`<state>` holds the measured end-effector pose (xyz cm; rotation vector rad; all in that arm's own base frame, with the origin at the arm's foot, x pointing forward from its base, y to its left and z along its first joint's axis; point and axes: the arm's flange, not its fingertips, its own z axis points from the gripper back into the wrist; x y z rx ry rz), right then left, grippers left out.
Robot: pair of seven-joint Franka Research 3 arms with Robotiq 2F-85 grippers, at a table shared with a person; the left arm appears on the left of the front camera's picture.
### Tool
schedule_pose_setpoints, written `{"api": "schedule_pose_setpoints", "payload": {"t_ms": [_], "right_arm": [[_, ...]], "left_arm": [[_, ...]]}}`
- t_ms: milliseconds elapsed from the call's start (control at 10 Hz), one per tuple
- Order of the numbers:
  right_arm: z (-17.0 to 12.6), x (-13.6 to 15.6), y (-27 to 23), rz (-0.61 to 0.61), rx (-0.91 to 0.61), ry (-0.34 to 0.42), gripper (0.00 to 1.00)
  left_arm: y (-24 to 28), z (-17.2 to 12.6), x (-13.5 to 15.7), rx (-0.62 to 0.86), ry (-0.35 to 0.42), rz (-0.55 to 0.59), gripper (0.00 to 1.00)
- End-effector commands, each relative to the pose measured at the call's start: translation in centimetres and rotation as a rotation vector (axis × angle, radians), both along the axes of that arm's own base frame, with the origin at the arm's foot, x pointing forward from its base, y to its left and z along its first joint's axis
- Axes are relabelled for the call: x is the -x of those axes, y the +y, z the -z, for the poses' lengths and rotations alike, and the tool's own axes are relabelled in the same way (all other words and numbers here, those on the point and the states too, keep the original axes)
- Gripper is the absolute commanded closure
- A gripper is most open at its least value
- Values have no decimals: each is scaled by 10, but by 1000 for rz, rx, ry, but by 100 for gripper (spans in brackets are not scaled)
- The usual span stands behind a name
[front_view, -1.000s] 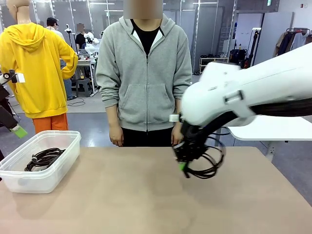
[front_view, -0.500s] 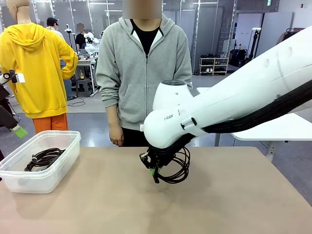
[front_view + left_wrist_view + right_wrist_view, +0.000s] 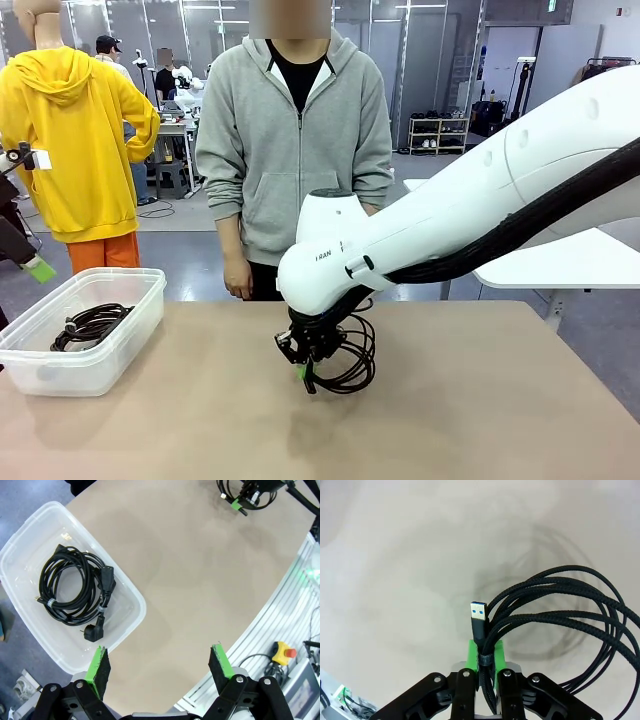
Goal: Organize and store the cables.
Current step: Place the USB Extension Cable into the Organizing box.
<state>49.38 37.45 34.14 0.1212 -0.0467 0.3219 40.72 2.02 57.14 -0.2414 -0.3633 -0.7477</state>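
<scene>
A coiled cable (image 3: 345,362) is gripped by the right gripper (image 3: 303,370), clenched tight on the bundled strands, above the middle of the table (image 3: 480,420). In the right wrist view its blue-tipped plug (image 3: 479,617) is seen pointing straight out past the fingertips, the loops trailing off to one side. The left gripper (image 3: 161,662) is held wide apart, empty, above the near rim of the clear bin (image 3: 131,611), where a second cable (image 3: 70,587) is laid flat.

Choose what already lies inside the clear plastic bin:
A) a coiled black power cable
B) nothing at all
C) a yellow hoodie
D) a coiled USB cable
A: the left wrist view shows a coiled black power cable with plug ends lying inside the clear plastic bin.
</scene>
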Motion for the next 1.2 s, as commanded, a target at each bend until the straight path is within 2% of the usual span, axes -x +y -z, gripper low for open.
{"api": "schedule_pose_setpoints", "payload": {"t_ms": [0, 100, 200, 300, 400, 500, 600, 900, 1100], "right_arm": [[8, -4, 6, 47, 16, 40, 100], [15, -4, 4, 51, 4, 67, 66], [18, -2, 3, 48, -8, 74, 56], [19, -1, 1, 48, -12, 74, 25], [18, 1, 0, 46, -27, 91, 16], [14, 4, -3, 43, -31, 92, 0], [6, 8, -4, 35, -47, 91, 0], [-37, 18, -29, 23, -43, -42, 0], [-74, 26, -64, -84, -105, -101, 0]], "left_arm": [[-1, -3, -2, -12, -6, -21, 0], [-1, -3, -2, -12, -6, -21, 0], [-1, -3, -2, -12, -6, -21, 0], [-1, -3, -2, -12, -6, -21, 0], [-1, -3, -2, -12, -6, -21, 0], [-1, -3, -2, -12, -6, -21, 0], [-1, -3, -2, -12, -6, -21, 0], [-1, -3, -2, -12, -6, -21, 0], [-19, 4, 0, 13, 5, 3, 0]]}}
